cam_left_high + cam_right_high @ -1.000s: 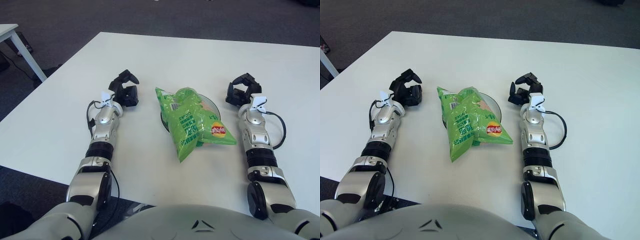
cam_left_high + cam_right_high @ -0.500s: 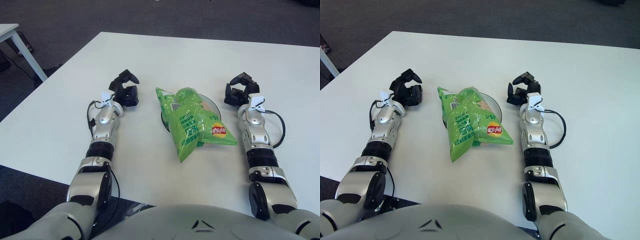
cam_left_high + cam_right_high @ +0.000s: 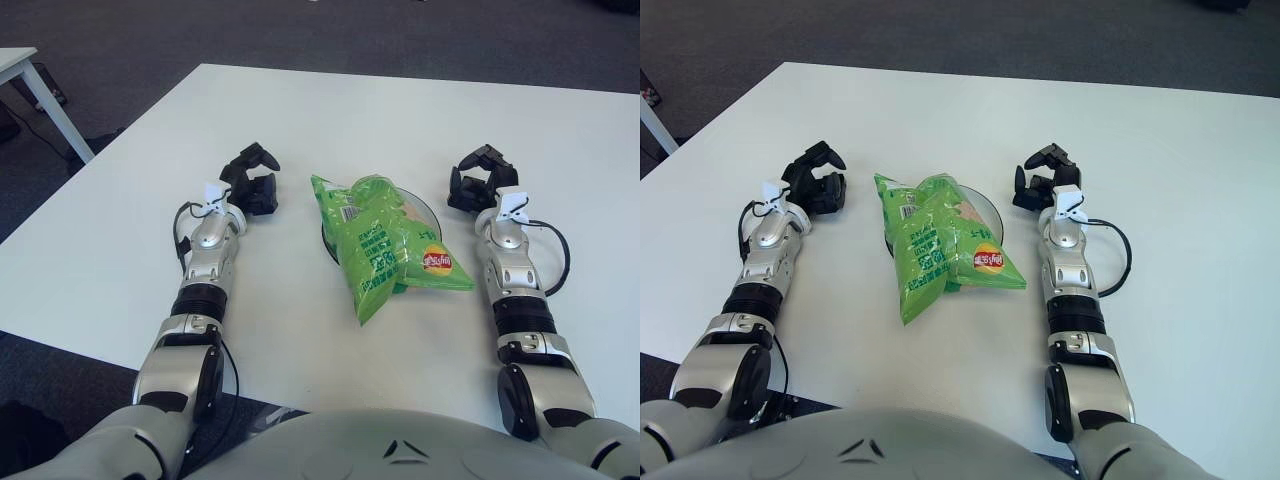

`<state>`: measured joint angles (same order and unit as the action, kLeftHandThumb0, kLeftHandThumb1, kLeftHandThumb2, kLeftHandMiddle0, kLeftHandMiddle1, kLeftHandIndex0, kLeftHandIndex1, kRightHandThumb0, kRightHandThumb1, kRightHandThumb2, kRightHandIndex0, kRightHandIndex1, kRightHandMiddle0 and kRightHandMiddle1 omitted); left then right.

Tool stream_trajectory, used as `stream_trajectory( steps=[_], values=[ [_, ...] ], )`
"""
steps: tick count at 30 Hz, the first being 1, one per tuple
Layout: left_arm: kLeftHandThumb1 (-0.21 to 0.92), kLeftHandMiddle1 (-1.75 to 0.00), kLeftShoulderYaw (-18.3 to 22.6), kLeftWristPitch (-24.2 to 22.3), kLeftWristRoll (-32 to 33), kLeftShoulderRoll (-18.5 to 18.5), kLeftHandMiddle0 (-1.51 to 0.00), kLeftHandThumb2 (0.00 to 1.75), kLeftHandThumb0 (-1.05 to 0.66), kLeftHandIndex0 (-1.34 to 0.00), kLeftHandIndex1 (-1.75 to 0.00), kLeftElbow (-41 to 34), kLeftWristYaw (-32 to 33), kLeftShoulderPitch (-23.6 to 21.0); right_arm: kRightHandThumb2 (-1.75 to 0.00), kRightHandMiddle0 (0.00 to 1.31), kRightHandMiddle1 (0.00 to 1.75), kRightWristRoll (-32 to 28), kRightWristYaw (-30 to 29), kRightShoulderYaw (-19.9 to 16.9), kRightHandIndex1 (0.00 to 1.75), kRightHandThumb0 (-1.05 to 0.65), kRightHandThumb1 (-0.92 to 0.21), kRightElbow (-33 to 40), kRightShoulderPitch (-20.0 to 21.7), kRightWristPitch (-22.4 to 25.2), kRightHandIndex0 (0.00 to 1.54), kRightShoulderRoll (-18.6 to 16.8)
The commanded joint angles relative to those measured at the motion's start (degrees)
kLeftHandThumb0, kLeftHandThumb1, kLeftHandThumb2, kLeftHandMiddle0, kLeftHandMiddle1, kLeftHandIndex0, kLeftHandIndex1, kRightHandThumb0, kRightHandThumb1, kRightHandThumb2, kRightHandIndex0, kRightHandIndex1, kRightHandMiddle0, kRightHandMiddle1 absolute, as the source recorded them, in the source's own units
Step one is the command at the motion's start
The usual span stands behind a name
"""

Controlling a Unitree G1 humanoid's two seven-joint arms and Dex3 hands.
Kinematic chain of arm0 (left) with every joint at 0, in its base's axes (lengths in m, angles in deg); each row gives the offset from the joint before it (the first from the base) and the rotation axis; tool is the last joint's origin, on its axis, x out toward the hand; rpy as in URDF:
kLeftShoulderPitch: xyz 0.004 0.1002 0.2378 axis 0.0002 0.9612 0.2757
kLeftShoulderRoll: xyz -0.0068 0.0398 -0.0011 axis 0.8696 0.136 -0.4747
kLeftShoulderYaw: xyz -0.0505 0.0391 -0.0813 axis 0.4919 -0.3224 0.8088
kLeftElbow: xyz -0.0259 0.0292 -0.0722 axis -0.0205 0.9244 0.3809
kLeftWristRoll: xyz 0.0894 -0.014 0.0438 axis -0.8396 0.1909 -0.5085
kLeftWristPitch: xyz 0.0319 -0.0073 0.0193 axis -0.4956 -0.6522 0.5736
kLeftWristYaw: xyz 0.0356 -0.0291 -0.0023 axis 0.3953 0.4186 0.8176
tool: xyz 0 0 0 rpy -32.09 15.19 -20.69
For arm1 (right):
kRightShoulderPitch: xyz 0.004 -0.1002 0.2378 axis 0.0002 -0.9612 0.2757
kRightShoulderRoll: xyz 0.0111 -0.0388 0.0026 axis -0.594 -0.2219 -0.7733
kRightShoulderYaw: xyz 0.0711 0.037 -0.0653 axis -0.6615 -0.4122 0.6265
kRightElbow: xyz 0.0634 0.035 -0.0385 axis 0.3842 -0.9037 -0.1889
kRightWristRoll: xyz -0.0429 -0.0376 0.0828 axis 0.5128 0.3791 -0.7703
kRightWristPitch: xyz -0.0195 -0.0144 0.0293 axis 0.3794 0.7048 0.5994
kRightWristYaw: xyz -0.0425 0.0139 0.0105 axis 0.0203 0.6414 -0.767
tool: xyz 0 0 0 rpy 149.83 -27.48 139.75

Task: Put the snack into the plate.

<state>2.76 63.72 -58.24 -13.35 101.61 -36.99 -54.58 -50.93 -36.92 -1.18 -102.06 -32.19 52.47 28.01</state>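
A green snack bag [image 3: 385, 245] lies across a light plate [image 3: 421, 207] at the middle of the white table; its lower end hangs over the plate's near rim onto the table. My left hand [image 3: 254, 178] shows to the left of the bag, apart from it, fingers loosely curled around nothing. My right hand [image 3: 478, 176] shows to the right of the plate, fingers likewise relaxed and holding nothing. Most of the plate is hidden under the bag.
The white table [image 3: 330, 110] stretches far beyond the bag, with dark carpet past its edges. A second white table's corner [image 3: 20, 66] shows at the far left. A black cable [image 3: 558, 262] loops beside my right forearm.
My right hand has shifted slightly left toward the plate. My left hand has barely moved. The bag stays where it was.
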Motion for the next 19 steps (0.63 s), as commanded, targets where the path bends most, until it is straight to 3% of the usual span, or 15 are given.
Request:
stream_trajectory(
  steps=[1, 19],
  values=[
    [0.37, -1.75, 0.0, -0.2, 0.5, -2.6, -1.28, 1.25, -0.46, -0.57, -1.75, 3.8, -1.1, 7.5, -1.3, 0.6, 1.75, 0.6, -0.3, 0.3, 1.75, -0.47, -0.34, -2.8, -4.7, 2.5, 1.35, -1.3],
    [0.35, -1.75, -0.6, -0.4, -0.7, -2.9, -1.28, 1.28, -0.47, -0.59, -1.75, 3.3, -0.4, 7.6, -1.28, 0.59, 1.75, 0.4, 0.2, 0.4, 1.75, -0.47, -0.35, -2.1, -5.3, 2.5, 1.34, -1.0]
  ],
)
